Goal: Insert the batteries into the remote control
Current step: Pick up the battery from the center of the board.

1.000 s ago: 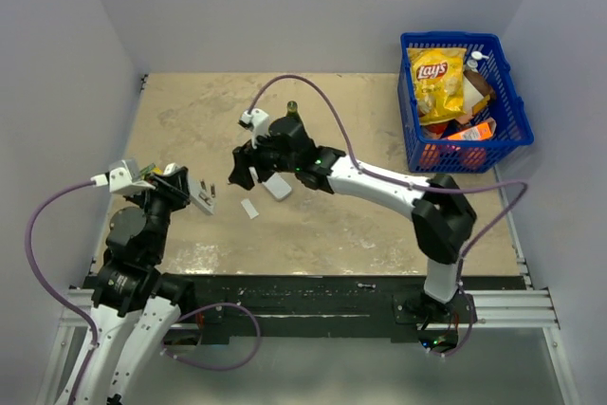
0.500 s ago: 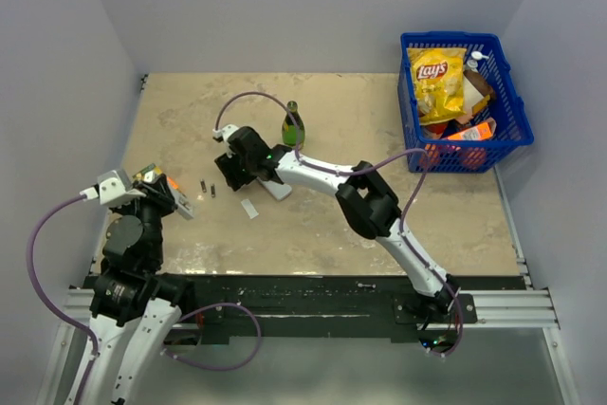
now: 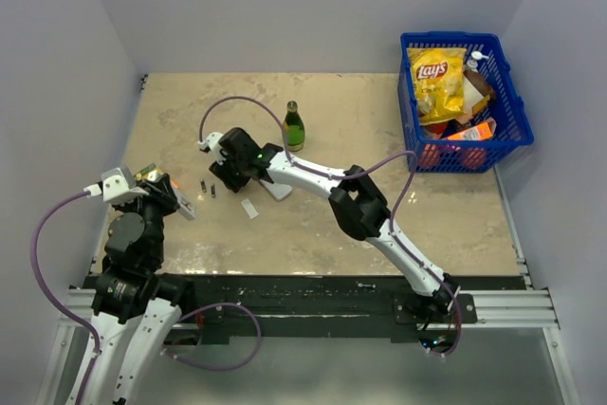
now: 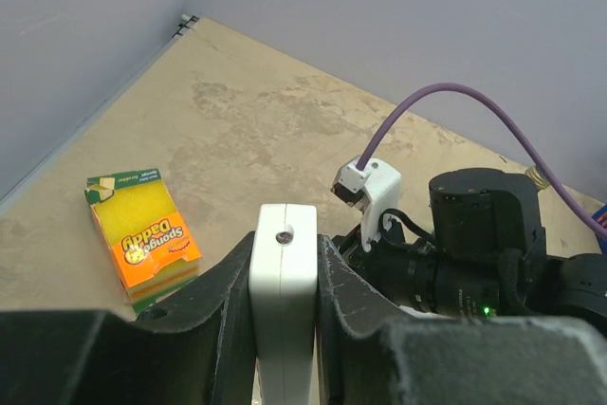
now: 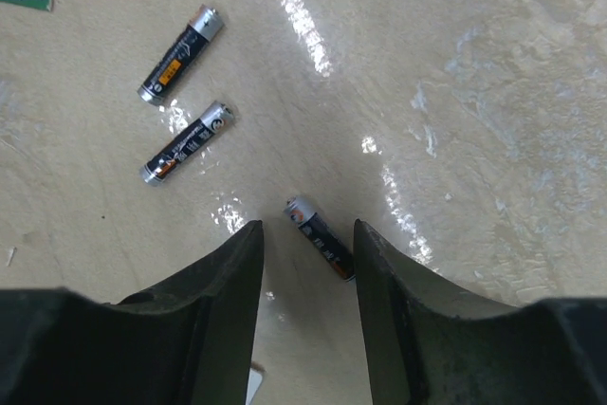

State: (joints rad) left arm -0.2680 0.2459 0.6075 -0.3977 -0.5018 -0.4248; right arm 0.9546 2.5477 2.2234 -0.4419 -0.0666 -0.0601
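My left gripper (image 4: 285, 263) is shut on the white remote control (image 4: 283, 277), held on edge between its two fingers at the table's left side (image 3: 176, 200). Three batteries lie on the tan table. In the right wrist view two of them (image 5: 180, 54) (image 5: 188, 142) lie side by side at the upper left. The third battery (image 5: 321, 239) lies flat between the open jaws of my right gripper (image 5: 308, 230), closer to the right finger. From above, the right gripper (image 3: 224, 174) hangs just right of two batteries (image 3: 207, 189).
A sponge pack (image 4: 147, 239) lies by the left gripper. A white bar (image 3: 277, 187) and a small white piece (image 3: 249, 208) sit right of the right gripper. A green bottle (image 3: 295, 126) stands behind it. A blue basket (image 3: 507, 92) of groceries is at the back right.
The right arm has swung left and down over the batteries, and its jaws have narrowed around one. The left arm has drawn back a little with the remote.
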